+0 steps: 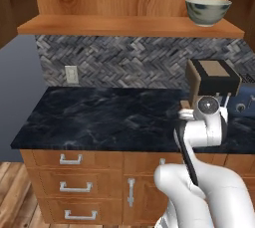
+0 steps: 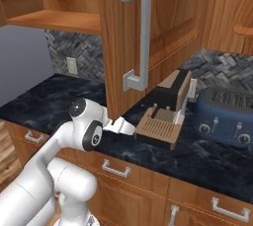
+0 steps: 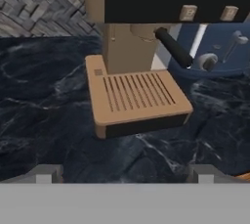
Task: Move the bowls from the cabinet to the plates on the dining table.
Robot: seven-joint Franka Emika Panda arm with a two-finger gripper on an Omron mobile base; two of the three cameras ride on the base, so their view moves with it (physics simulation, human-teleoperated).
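Observation:
One cream bowl (image 1: 208,10) with dark blue-green mottling stands upright at the right end of the cabinet's wooden shelf (image 1: 124,25). The cabinet door (image 2: 163,18) hangs open, grey bar handle (image 2: 138,37) facing out. My gripper (image 3: 125,176) hovers low over the black counter, well below the bowl, and points at a coffee machine. Its fingertips (image 3: 46,174) stand wide apart, open, with nothing between them. The plates and the dining table are out of view.
A tan and black coffee machine (image 3: 136,98) sits on the black marble counter (image 1: 99,117) just ahead of the hand. A blue toaster (image 2: 225,116) stands to its right. The open door hangs above my wrist. Drawers (image 1: 74,187) run under the counter.

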